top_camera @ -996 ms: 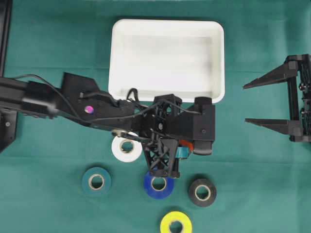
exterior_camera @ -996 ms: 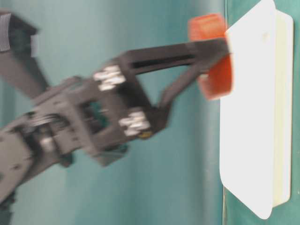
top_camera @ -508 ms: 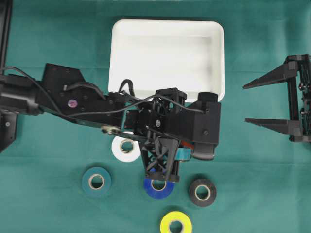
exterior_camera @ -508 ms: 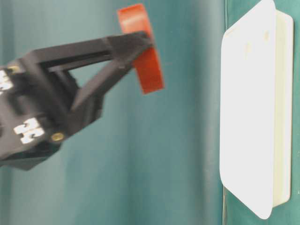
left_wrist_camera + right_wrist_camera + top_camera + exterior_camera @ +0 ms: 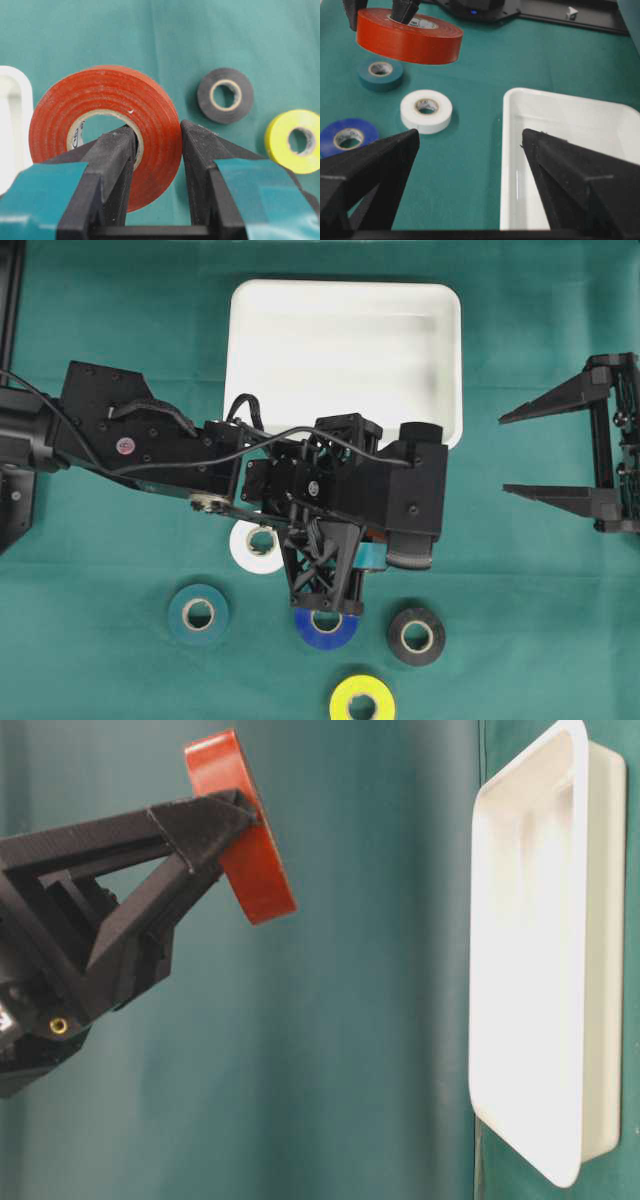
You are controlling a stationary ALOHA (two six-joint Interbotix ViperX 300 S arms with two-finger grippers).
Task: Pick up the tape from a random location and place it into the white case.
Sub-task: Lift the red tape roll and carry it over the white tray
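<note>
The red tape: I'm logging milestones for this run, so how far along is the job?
Done: the red tape is picked up, clamped through its core by the shut left gripper and lifted off the cloth. In hand: carrying it; it hangs beside the white case, not over it. Left: move over the case, which shows no tape inside, and release. The right gripper waits open.

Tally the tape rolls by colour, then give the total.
Red tape roll, held in the left hand: 1
White tape roll: 1
Teal tape roll: 1
Blue tape roll: 1
Black tape roll: 1
Yellow tape roll: 1
Total: 6
</note>
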